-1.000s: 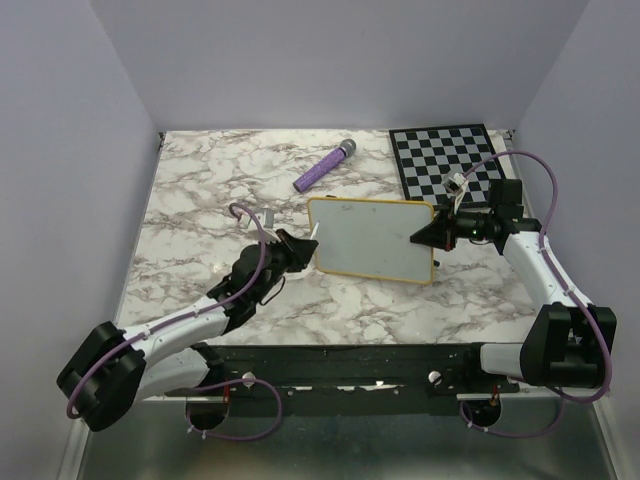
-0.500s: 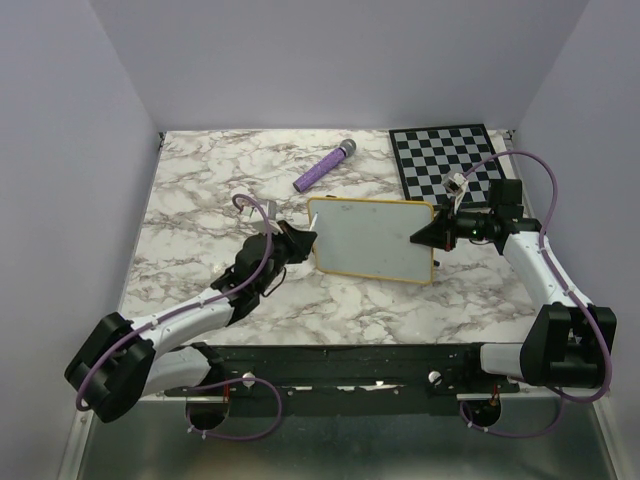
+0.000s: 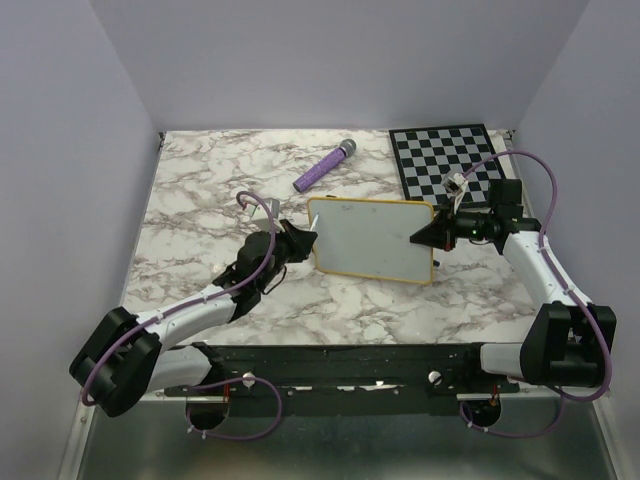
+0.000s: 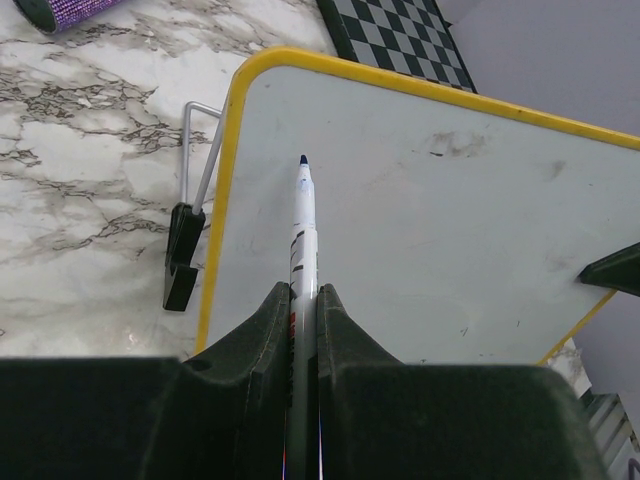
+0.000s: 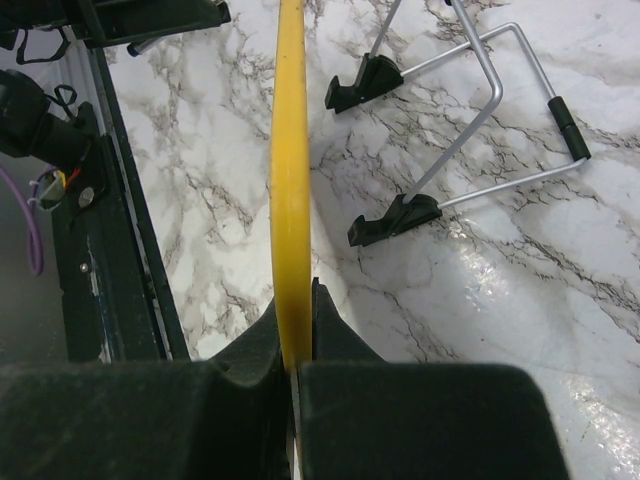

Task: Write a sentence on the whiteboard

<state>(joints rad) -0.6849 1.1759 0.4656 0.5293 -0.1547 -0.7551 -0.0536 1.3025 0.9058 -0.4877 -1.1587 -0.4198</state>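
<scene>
Marble covers the tabletop (image 3: 200,190) in the overhead view, with pale lilac walls (image 3: 60,150) closing it in at 9, 12 and 3 o'clock. The whiteboard (image 3: 372,240) stands near the middle. A checkered board (image 3: 450,160) lies at 1 o'clock from it and a purple cylinder (image 3: 323,167) at 11 o'clock, both apart from it. The left hand (image 3: 302,243) reaches the board's 9 o'clock edge and the right hand (image 3: 420,238) its 3 o'clock edge. Bare marble lies open at 6 and 9 o'clock.

The left wrist view alone shows the left hand clenched on a marker (image 4: 303,225). Its blue tip lies over the board face just inside the yellow frame; whether it touches cannot be told. A faint grey smudge (image 4: 455,145) marks the face at 1 o'clock. A wire stand (image 4: 203,150) and a black foot (image 4: 182,258) show beside the 9 o'clock edge.

The right wrist view alone shows the frame edge-on, running toward 12 o'clock, with the right hand clamped on it. Two more black feet and wire legs rest on glossy marble at 1 o'clock. A black rail (image 5: 110,200) borders the tabletop at 9 o'clock.
</scene>
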